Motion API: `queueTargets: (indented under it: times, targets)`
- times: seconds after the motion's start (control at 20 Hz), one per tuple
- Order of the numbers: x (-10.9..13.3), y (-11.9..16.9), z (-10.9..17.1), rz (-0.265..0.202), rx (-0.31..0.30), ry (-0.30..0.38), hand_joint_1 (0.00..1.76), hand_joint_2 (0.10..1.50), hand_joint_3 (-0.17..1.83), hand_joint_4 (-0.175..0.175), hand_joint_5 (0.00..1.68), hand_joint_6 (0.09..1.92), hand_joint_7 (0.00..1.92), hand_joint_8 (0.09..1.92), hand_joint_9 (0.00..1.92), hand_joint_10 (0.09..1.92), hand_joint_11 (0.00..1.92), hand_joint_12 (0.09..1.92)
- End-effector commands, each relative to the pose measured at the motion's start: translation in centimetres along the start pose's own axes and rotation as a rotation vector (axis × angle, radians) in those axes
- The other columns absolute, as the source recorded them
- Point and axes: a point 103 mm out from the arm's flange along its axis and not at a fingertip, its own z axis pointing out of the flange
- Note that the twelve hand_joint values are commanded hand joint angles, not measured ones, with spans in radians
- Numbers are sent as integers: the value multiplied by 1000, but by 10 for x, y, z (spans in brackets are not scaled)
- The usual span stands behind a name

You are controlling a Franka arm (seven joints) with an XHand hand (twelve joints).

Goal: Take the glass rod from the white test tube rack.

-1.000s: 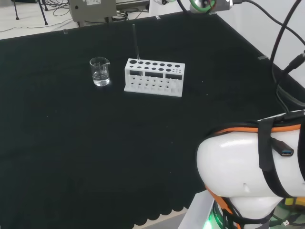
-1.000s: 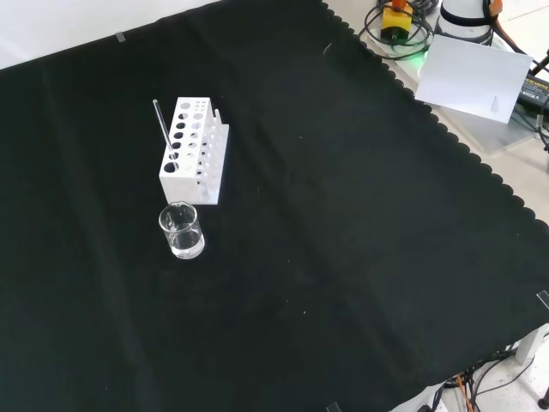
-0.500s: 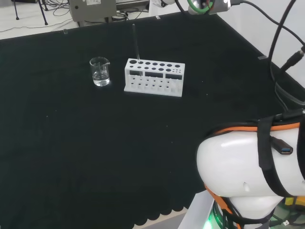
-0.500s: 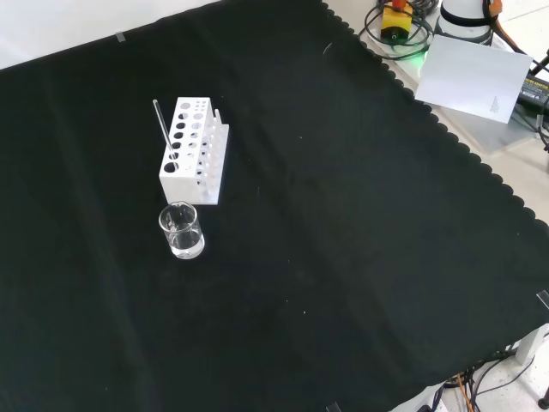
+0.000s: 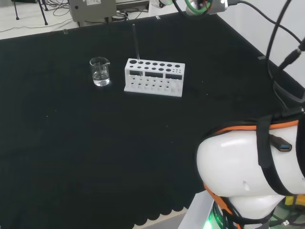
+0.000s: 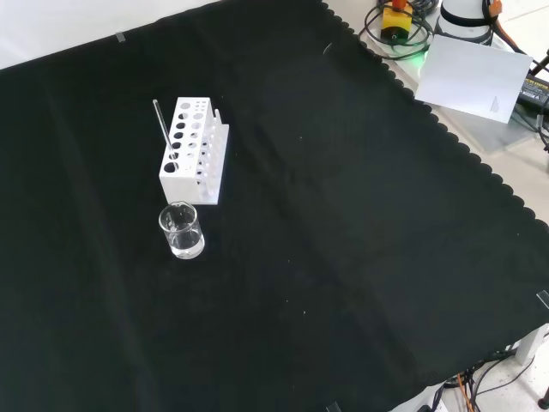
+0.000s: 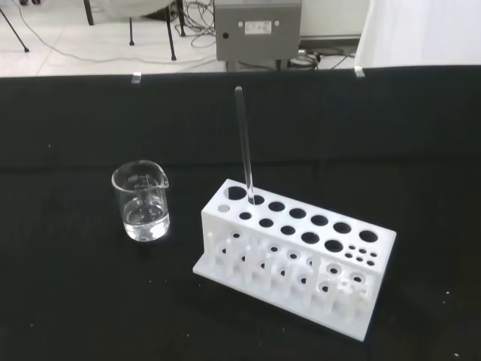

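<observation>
A white test tube rack (image 5: 153,77) (image 6: 194,149) (image 7: 295,253) stands on the black cloth. A thin glass rod (image 5: 136,42) (image 6: 160,124) (image 7: 244,144) stands nearly upright in a hole at one end of the rack, the end nearest the beaker. In the wrist view the rack and rod lie ahead of the camera at some distance.
A small clear glass beaker (image 5: 100,71) (image 6: 181,230) (image 7: 140,200) with a little clear liquid stands beside the rack's rod end. The arm's white links (image 5: 252,176) take up the head view's lower right. A grey box (image 7: 257,28) stands beyond the bench's far edge.
In the head view the arm's part at the top edge has shifted slightly left. Rack, rod and beaker have not moved.
</observation>
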Motion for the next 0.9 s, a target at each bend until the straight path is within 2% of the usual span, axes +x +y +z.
queueTargets:
  times: [0.05, 0.35, 0.9]
  targets:
    - [15, 46, 11, 2, 29, 12, 681, 830, 458, -147, 122, 87, 0, 828, 77, 890, 0, 1471]
    - [31, 86, 16, 0, 22, 27, 679, 832, 457, -146, 140, 87, 0, 856, 110, 890, 6, 1499]
    - [71, 154, 28, -32, 33, 8, 684, 834, 458, -148, 167, 87, 16, 886, 159, 887, 61, 1504]
